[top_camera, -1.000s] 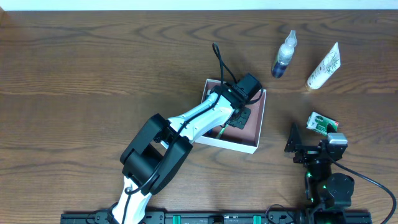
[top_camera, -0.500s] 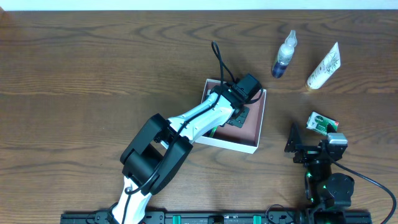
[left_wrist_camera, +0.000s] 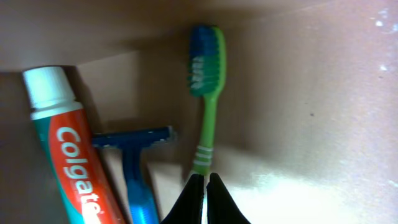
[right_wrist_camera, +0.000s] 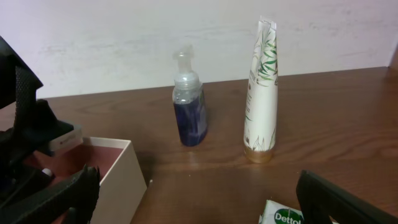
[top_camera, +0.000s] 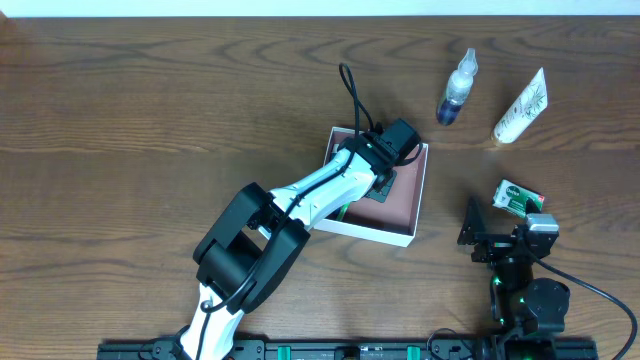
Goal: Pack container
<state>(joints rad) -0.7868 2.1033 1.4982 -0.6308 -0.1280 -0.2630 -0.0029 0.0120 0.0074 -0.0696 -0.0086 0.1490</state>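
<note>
The container (top_camera: pixel 372 233), a shallow white-walled box with a pinkish-brown floor (left_wrist_camera: pixel 311 93), sits mid-table. On its floor lie a green toothbrush (left_wrist_camera: pixel 208 93), a blue razor (left_wrist_camera: pixel 134 162) and a red Colgate toothpaste tube (left_wrist_camera: pixel 68 155). My left gripper (top_camera: pixel 383 184) reaches down into the box. It is shut, and its tips (left_wrist_camera: pixel 206 179) pinch the toothbrush by its handle. My right gripper (top_camera: pixel 497 228) stands open near the front right of the table (right_wrist_camera: pixel 196 211). It holds nothing.
A clear bottle of blue liquid (top_camera: pixel 455 92) (right_wrist_camera: pixel 188 106) and a white tube (top_camera: pixel 520 108) (right_wrist_camera: pixel 261 93) stand at the back right. A green-and-white Dettol packet (top_camera: pixel 518 197) (right_wrist_camera: pixel 291 216) lies just ahead of the right gripper. The box's corner (right_wrist_camera: pixel 115 174) is to its left.
The left gripper has shifted slightly inside the container, staying shut. The right arm has not moved.
</note>
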